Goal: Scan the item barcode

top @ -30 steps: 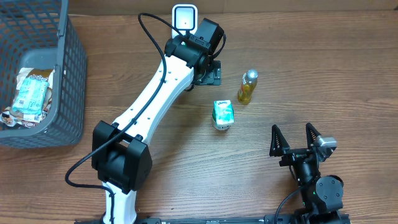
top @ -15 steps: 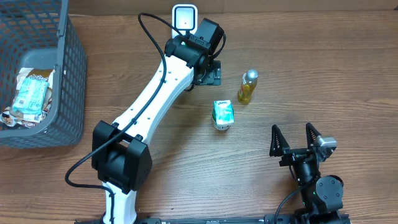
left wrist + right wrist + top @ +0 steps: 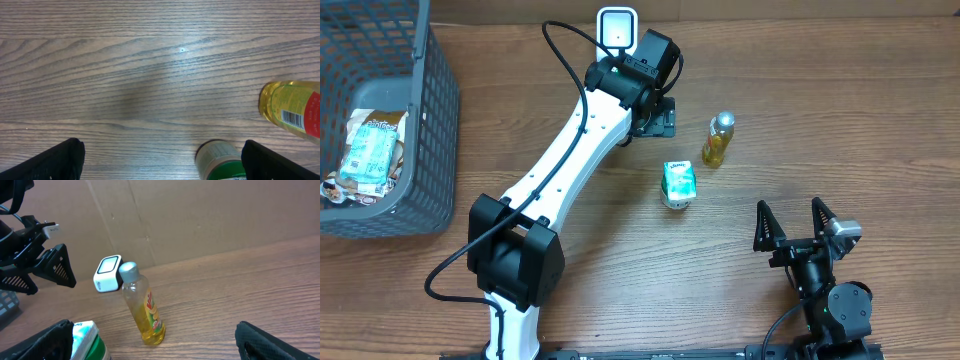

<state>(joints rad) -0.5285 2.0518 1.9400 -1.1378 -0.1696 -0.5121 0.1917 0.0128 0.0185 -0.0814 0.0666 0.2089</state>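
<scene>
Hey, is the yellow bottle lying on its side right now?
No, in the right wrist view the yellow bottle stands upright on the wooden table, grey cap on top.

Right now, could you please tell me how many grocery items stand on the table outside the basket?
2: the yellow bottle in the far half of the table, and the green-and-white carton close beside it, not touching. Packets in the basket may hide more.
</scene>
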